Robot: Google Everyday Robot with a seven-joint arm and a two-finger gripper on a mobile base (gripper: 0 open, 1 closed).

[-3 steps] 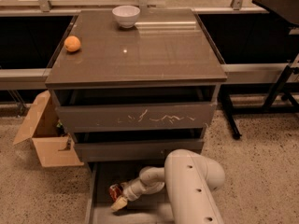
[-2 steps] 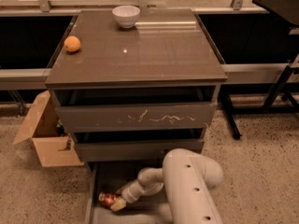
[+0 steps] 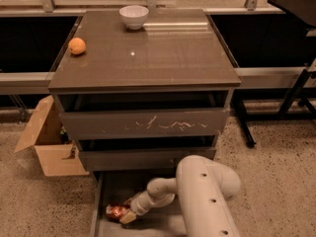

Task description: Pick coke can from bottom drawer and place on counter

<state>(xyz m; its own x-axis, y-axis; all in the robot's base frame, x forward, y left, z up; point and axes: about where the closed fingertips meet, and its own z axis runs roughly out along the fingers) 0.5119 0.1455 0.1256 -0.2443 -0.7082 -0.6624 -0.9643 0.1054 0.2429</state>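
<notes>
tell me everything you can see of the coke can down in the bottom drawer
The coke can is small, red and shiny like metal, with pale glints on its skin; no lettering can be read. It seems to lie on its side on the floor of the pulled-out bottom drawer, close to the drawer's left wall. The gripper is right against the can's right end and hides that part; whether it grips the can cannot be told. Nothing else touches the can.
</notes>
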